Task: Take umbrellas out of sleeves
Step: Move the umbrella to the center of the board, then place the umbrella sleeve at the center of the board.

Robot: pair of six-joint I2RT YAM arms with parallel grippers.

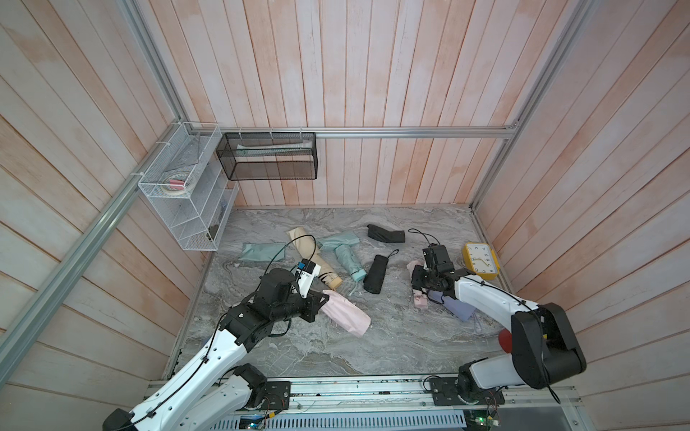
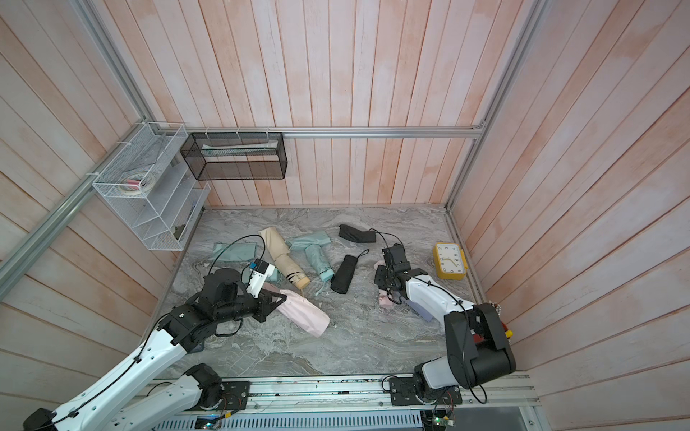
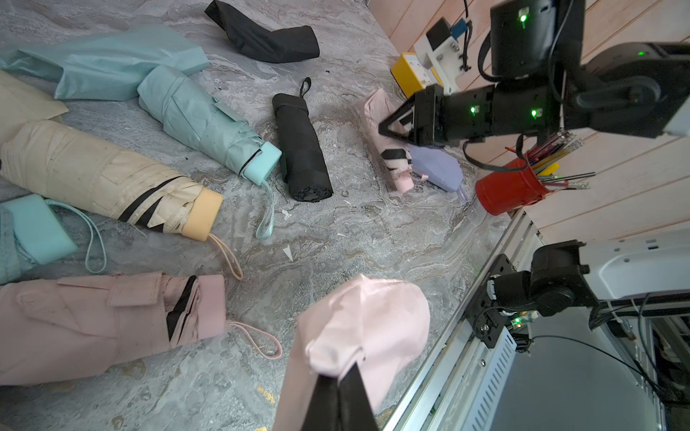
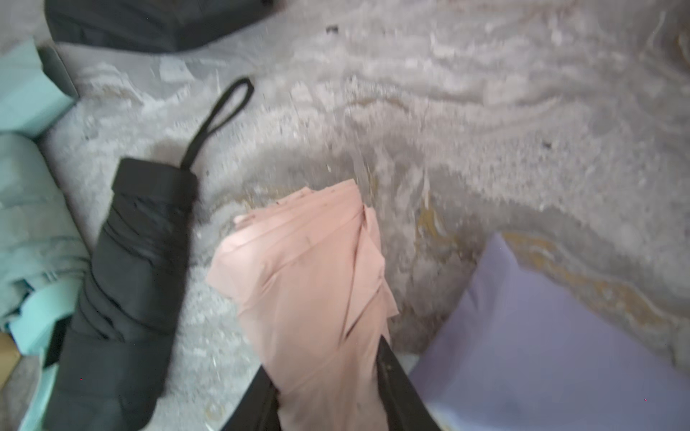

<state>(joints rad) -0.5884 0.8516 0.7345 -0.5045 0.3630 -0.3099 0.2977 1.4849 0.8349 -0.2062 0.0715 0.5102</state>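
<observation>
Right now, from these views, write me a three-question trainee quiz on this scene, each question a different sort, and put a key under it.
1. True or false: the left fingers are shut on a lavender sleeve.
2. What are the right fingers closed on? A) the cream umbrella B) a pink umbrella C) a mint sleeve
3. How many black fabric items lie on the table?

Key
1. False: they pinch a pink sleeve.
2. B.
3. Two: the black umbrella and the black sleeve.
</observation>
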